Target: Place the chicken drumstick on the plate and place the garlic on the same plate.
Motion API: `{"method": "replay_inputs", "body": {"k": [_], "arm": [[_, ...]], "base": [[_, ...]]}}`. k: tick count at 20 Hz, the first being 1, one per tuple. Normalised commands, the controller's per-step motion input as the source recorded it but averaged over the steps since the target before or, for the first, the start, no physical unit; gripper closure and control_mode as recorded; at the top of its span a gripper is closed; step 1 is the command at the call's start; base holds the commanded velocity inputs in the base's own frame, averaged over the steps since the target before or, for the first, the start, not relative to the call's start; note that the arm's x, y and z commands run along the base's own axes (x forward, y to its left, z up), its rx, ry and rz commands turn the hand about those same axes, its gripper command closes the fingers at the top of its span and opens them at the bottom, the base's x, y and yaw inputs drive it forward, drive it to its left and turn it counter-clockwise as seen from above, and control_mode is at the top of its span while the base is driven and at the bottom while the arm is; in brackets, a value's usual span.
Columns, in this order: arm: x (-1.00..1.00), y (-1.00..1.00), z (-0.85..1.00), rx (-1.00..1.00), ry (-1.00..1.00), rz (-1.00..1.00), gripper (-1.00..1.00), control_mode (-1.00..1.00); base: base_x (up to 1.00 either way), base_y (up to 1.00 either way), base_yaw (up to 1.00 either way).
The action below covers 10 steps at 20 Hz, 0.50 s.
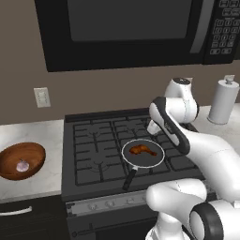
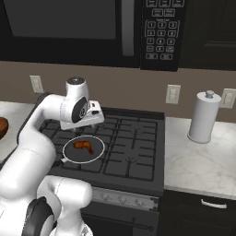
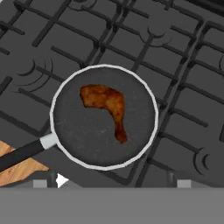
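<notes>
On the stove, I see the chicken drumstick (image 3: 106, 107) lying in the black pan (image 3: 87, 140) under my wide-open, empty tool (image 2: 92, 120), and the garlic (image 1: 22, 165) sits in the wooden bowl (image 1: 33, 152) on the counter (image 1: 28, 131), so both jobs are left.

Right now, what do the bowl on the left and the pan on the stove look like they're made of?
The bowl looks like wood: warm brown, with a mild sheen and darker grain-like streaks inside. The pan looks like metal with a dark matte, slightly speckled coating, probably nonstick; its rim is a pale bright ring and its handle is black. Being rendered, both are guesses.
</notes>
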Motion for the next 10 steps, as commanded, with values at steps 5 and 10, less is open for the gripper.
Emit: {"method": "replay_inputs", "body": {"k": [5,10], "arm": [[0.06,0.07,-0.43,-0.03,0.00,0.12,-1.00,-1.00],[0.13,0.07,-0.47,0.00,0.00,0.11,-1.00,-1.00]], "base": [[0.00,0.00,0.00],[0.00,0.00,0.00]]}}
